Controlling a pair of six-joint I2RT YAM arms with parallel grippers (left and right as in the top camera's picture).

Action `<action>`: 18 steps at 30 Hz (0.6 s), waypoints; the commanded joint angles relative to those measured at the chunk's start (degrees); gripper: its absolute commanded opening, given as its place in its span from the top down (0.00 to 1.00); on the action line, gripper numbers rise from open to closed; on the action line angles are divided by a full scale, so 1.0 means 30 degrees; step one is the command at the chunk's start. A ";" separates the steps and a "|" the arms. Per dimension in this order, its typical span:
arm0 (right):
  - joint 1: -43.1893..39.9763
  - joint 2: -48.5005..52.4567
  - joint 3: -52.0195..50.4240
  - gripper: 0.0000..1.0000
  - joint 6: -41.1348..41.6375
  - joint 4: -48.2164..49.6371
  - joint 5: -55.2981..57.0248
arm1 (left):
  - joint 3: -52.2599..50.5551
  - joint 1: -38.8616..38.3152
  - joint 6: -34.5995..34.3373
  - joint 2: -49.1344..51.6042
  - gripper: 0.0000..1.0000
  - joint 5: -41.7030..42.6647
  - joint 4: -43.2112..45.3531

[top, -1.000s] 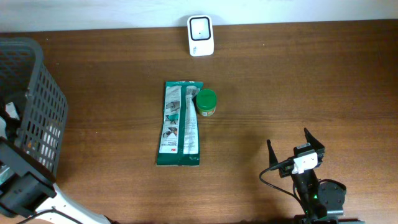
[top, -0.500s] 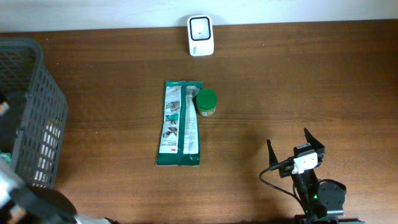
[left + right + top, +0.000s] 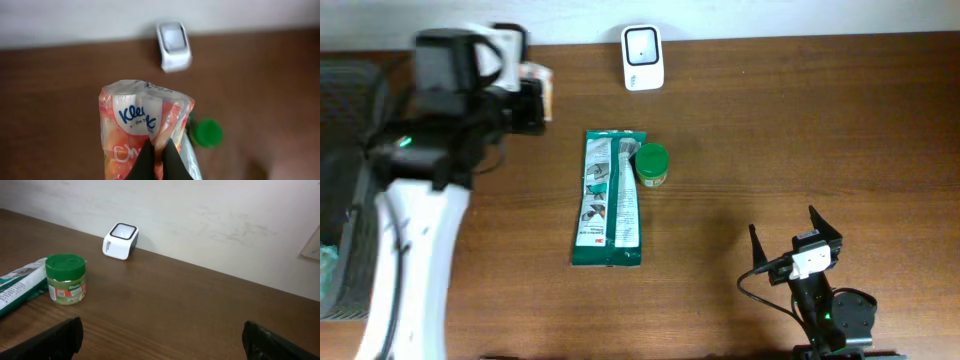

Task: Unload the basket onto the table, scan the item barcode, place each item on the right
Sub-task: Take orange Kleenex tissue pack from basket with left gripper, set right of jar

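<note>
Left end effector (image 3: 159, 152) clamped on tissue pack (image 3: 131, 125); right end effector (image 3: 790, 232) wide apart, empty.

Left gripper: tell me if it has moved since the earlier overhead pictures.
Yes. The left gripper swung from inside the basket up the table; it now holds the tissue pack just left of the scanner.

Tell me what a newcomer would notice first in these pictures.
The left gripper is pinched shut on an orange Kleenex pack, held up at the table's far left, near the white scanner at the far edge. Mid-table lie a green packet and a green-lidded jar beside it. The right gripper sits open at the near right.
</note>
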 commanded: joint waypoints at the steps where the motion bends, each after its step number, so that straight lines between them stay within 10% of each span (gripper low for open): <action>1: -0.0095 -0.0109 -0.0102 0.02 0.0138 -0.0117 -0.0029 | -0.0328 -0.3009 -0.1093 0.3359 1.00 0.0073 0.0634; 18: -0.0095 -0.0109 -0.0102 0.02 0.0138 -0.0117 -0.0029 | -0.0474 -1.0703 -0.1654 1.0710 1.00 -0.0291 0.4583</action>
